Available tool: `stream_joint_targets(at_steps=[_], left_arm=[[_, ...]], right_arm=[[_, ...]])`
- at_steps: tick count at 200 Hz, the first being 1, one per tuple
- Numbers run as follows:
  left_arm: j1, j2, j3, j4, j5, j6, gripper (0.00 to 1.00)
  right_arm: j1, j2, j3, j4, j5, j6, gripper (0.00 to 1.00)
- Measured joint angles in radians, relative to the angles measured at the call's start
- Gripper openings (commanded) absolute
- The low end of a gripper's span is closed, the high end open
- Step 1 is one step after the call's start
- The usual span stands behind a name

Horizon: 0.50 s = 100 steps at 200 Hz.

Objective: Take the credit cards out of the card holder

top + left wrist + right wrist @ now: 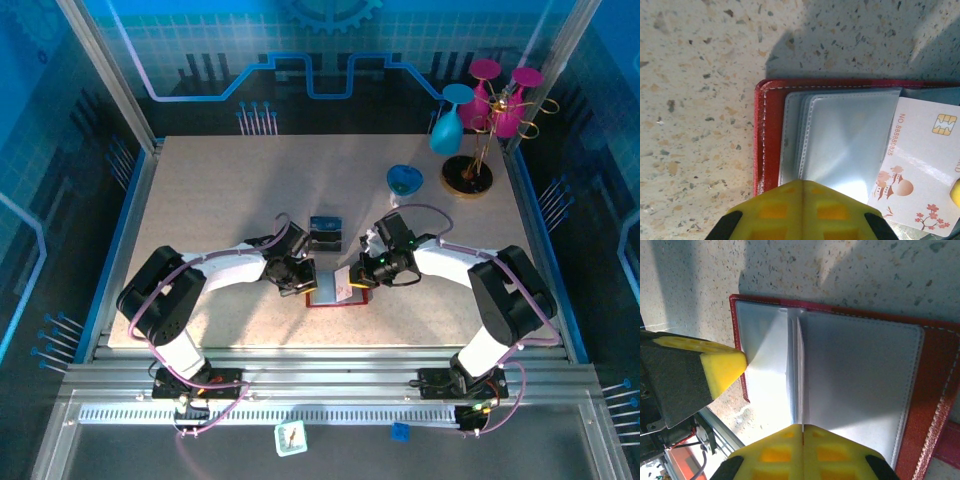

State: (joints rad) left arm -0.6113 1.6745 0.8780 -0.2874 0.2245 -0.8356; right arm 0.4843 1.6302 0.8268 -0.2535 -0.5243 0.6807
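Observation:
The red card holder [335, 297] lies open on the table between both grippers, its clear pockets [840, 135] facing up. My left gripper [802, 184] is shut, its tip pressing on the left pocket page; its yellow fingertip [722, 367] touches that page. My right gripper [802, 426] is shut on a white credit card [920, 170] with a chip and blossom print. The card stands tilted, partly out of a pocket, and is edge-on [800, 380] in the right wrist view. Two dark credit cards [325, 232] sit in a stand just beyond the holder.
A blue goblet sits at the back right. To the right of it stands a rack [470, 170] with pink and blue glasses. The table's near edge [330, 345] runs close below the card holder.

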Motion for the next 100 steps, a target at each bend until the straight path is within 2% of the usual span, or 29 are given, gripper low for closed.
stream_joint_targets(at_steps=[55, 100], left_arm=[[0.0, -0.021, 0.0, -0.015, -0.004, 0.0, 0.04], [0.002, -0.111, 0.017, -0.073, -0.048, 0.018, 0.06]], right_arm=[[0.0, -0.015, 0.019, -0.035, 0.015, -0.008, 0.01], [-0.002, -0.062, 0.098, -0.132, 0.056, -0.072, 0.0]])
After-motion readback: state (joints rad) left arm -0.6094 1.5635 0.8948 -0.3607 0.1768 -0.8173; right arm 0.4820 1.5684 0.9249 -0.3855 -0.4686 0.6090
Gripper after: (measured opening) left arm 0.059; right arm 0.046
